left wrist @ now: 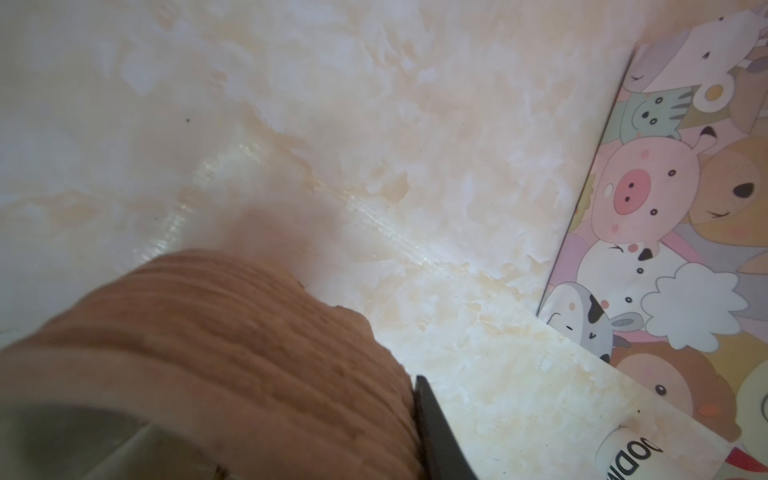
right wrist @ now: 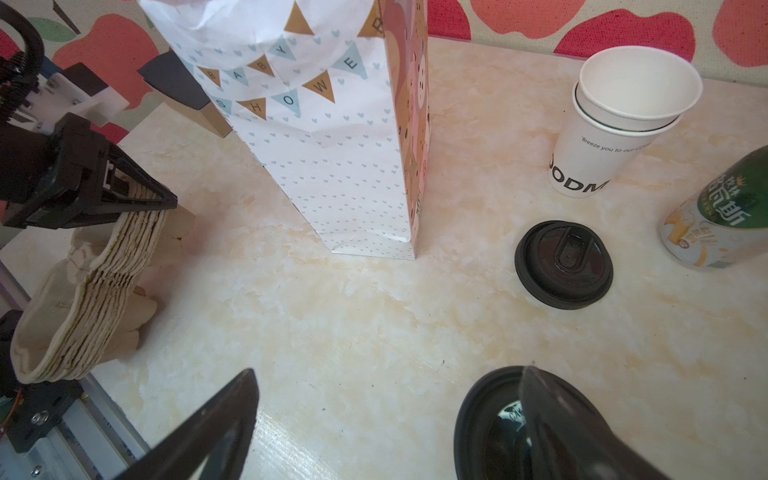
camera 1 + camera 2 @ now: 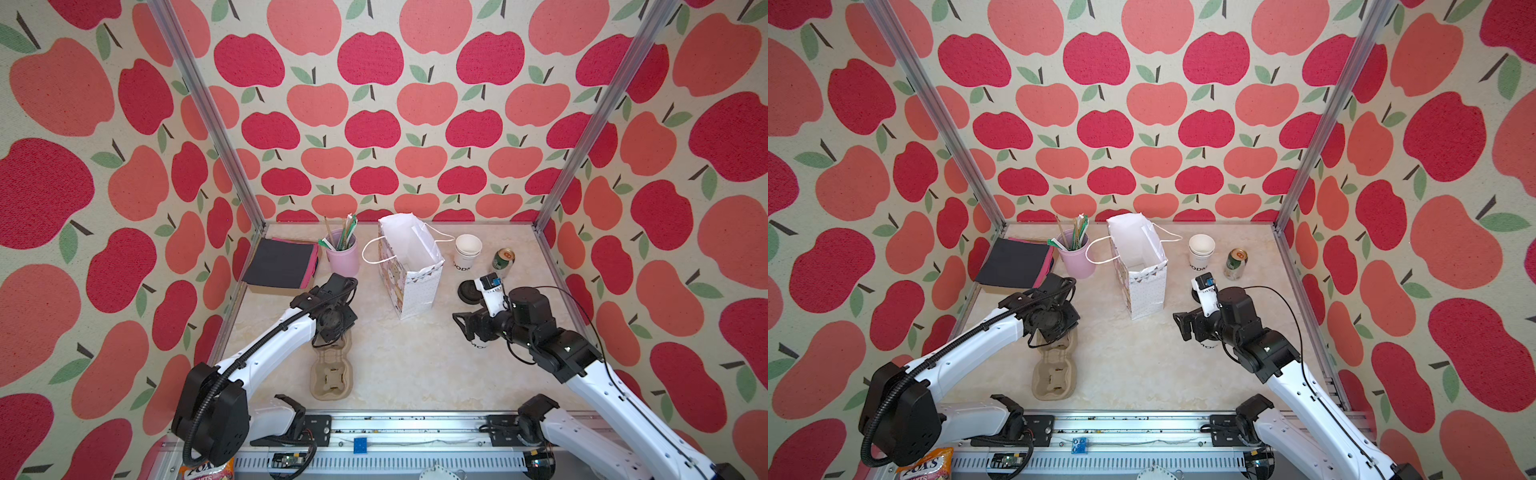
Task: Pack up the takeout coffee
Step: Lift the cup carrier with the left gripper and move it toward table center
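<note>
- The right end effector [image 2: 388,372] hangs wide open above the desk [image 2: 374,316]. The black-lidded white paper takeout coffee cup [image 2: 482,428] stands directly under one finger, not gripped.
- The left end effector [image 2: 153,203] pinches a stack of tan pulp cup carriers [image 2: 95,291].
- The step in hand appears to be grasping the coffee. Next, the jaws must straddle the cup below its lid and keep it upright toward the white patterned paper gift bag [image 2: 332,145] ahead.

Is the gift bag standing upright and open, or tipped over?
Upright and open: the gift bag stands on its base, mouth gaping upward, in both top views.
</note>
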